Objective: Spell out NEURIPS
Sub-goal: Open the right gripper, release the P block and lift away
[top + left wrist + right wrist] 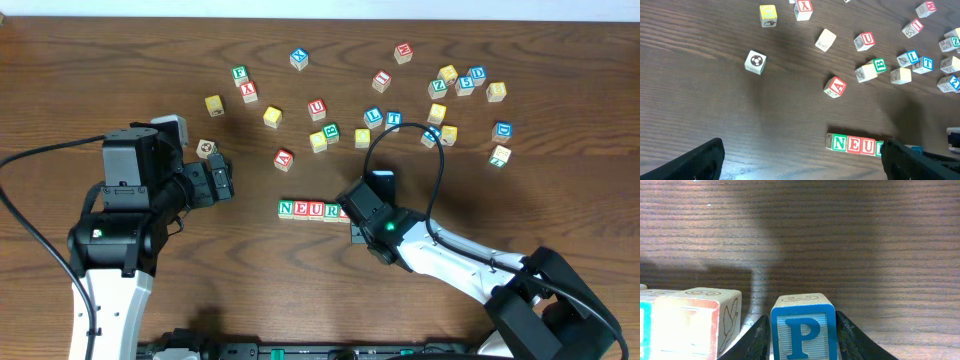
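Blue-lettered wooden P cube stands between the right gripper's black fingers, clamped or freed I cannot tell, at 3 o'clock of the wooden NEUR cube row, the left gripper gaping wide at 9 o'clock.

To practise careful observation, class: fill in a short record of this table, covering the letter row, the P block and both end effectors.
P block: between the right end effector's fingers, close beside another block
Letter row: N, E, U, R showing, side by side; one end hidden under that end effector
Right end effector: flanks the P block; grip unclear
Left end effector: open, empty, apart from the row
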Motion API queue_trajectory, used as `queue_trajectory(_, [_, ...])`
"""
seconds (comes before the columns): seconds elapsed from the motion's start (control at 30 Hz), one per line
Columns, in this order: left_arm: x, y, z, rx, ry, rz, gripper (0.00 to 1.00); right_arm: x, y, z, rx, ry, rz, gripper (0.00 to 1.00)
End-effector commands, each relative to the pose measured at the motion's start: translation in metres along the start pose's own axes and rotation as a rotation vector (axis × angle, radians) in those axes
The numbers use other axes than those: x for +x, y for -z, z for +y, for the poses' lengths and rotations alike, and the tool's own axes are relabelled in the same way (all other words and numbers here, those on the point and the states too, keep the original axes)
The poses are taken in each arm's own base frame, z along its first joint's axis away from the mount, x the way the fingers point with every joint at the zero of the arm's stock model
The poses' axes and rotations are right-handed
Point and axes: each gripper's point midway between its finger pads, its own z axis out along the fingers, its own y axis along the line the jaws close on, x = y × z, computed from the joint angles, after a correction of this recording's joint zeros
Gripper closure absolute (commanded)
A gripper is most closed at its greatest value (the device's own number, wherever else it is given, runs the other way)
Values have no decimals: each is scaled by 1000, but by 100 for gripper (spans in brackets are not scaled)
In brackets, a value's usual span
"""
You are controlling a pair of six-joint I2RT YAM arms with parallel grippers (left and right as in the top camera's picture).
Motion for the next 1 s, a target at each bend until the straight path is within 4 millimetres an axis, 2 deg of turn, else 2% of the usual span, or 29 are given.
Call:
queue_trajectory(0.0, [-9, 6, -3, 14, -9, -23, 2, -6, 2, 7, -7, -3, -17, 64])
queue_trajectory(0.27, [-9, 6, -3, 14, -9, -23, 2, -16, 8, 11, -12, -4, -35, 64])
queue_trajectory(0.53, [-9, 6, -3, 14, -9, -23, 2, -25, 18, 5, 9, -11, -75, 64])
queue_trajectory(0.97, [-9, 6, -3, 14, -9, -23, 2, -44, 45, -4, 21, -34, -159, 61])
